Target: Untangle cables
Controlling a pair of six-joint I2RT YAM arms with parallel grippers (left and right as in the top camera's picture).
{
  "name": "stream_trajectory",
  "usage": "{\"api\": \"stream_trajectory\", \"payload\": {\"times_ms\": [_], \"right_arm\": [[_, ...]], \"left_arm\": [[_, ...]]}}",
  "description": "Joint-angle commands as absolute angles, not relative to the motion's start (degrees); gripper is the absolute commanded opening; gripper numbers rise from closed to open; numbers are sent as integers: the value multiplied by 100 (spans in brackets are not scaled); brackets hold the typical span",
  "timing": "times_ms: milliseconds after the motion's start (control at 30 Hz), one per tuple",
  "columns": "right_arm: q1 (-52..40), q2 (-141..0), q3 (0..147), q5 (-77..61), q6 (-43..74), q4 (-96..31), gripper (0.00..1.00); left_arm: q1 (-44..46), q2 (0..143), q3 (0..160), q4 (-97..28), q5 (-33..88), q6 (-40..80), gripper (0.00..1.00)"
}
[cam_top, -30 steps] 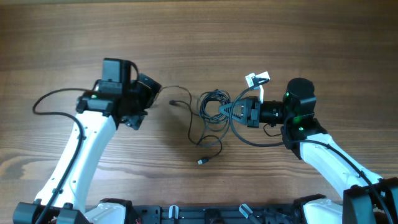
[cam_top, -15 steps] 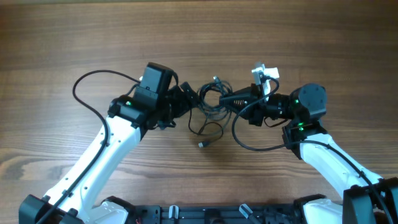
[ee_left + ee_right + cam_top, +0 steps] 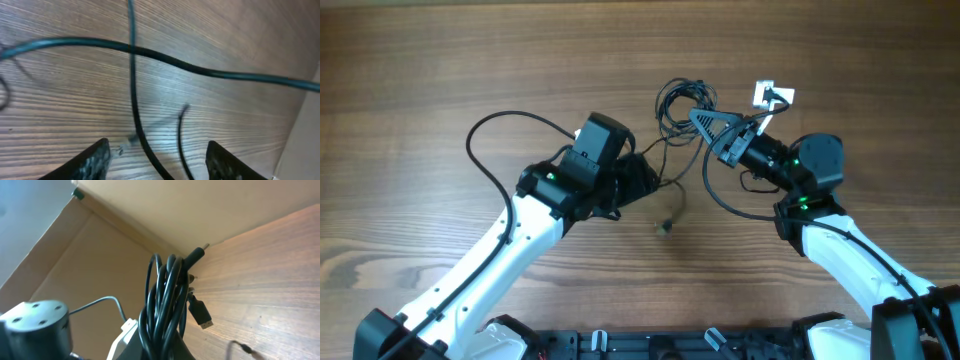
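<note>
The cables show as a coiled black bundle [image 3: 679, 99] with my right gripper [image 3: 706, 119] shut on it and raised off the table. In the right wrist view the bundle [image 3: 165, 295] fills the space at the gripper [image 3: 172, 347], and a flat plug [image 3: 201, 314] hangs beside it. Thin strands trail from the bundle down to a loose plug end [image 3: 665, 227] on the wood. My left gripper [image 3: 646, 180] sits low over these strands. Its jaws are open, and two thin strands [image 3: 141, 140] run between the fingertips [image 3: 100, 152] without touching either.
The wooden table [image 3: 440, 60] runs to the far edge. Thick black arm cables [image 3: 722, 200] loop beside the left arm [image 3: 488, 130] and under the right wrist. A white camera module [image 3: 769, 95] sticks out by the right gripper.
My right gripper has carried the bundle up and toward the far side. The left arm has swung right to the trailing strands, and its jaws have narrowed.
</note>
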State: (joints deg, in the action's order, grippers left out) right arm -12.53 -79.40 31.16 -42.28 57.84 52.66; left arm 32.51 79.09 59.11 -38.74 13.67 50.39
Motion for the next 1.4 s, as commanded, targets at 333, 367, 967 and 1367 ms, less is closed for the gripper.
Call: {"api": "stream_trajectory", "payload": {"times_ms": [333,367,967,1367], "right_arm": [[-1236,-7887,3144,-5581,3916,3785,4],[-1236,-7887,3144,-5863,3898,3791,4],[-2231,-7889,3144,-6440,4646,5170,4],[-2270,-7891,3144,-5229,4772,5148,5]], "left_arm": [[1905,6722,5918,-4112,1153,3339,100],[1708,6361,5918,-4077,1153,3096,100],[1402,5916,5909,-4322,2672,1966,93],[1398,6392,5909,-3962,3553,1210,88]]}}
